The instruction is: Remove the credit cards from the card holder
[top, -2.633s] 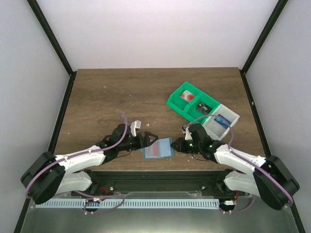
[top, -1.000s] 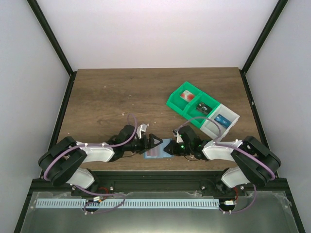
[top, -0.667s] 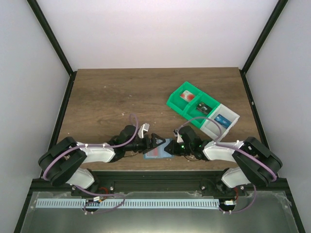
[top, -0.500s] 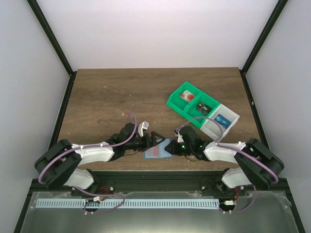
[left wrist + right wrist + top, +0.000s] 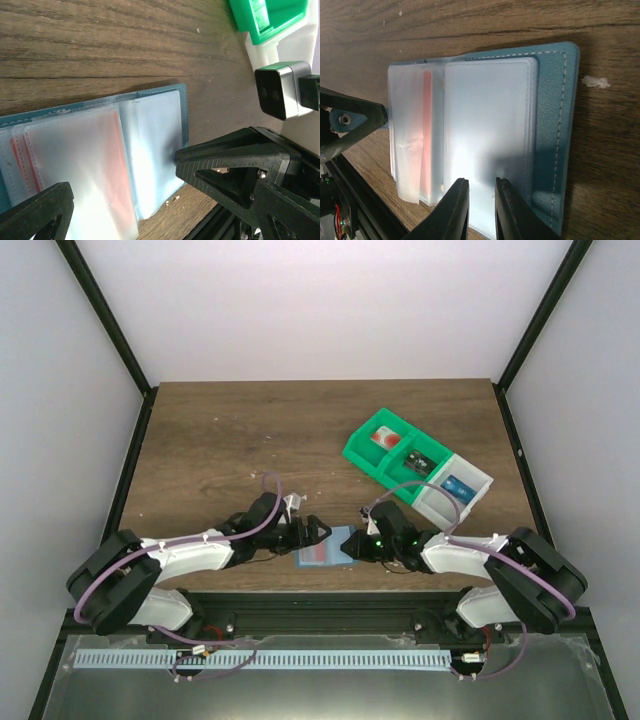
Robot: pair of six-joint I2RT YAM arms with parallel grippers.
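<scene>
Since 2.6 s back, both arms have drawn in closer over the wallet; the right elbow is folded nearer its base. Card holder (image 5: pixel 322 548) — open and flat on the table (image 5: pixel 250 440) at its near edge, between the two grippers; clear sleeves (image 5: pixel 485 125) face up, judged so the pockets can be reached. Credit cards (image 5: pixel 426 130) — red-tinted, inside the sleeves; none out. Left gripper (image 5: pixel 315 532) — jaws spread wide across the holder, judged ready to steady it. Right gripper (image 5: pixel 351 544) — fingers nearly together over the right sleeve; whether they pinch it cannot be told.

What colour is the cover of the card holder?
The card holder cover is teal-blue with pale edge stitching; the right wrist view shows it best.
</scene>
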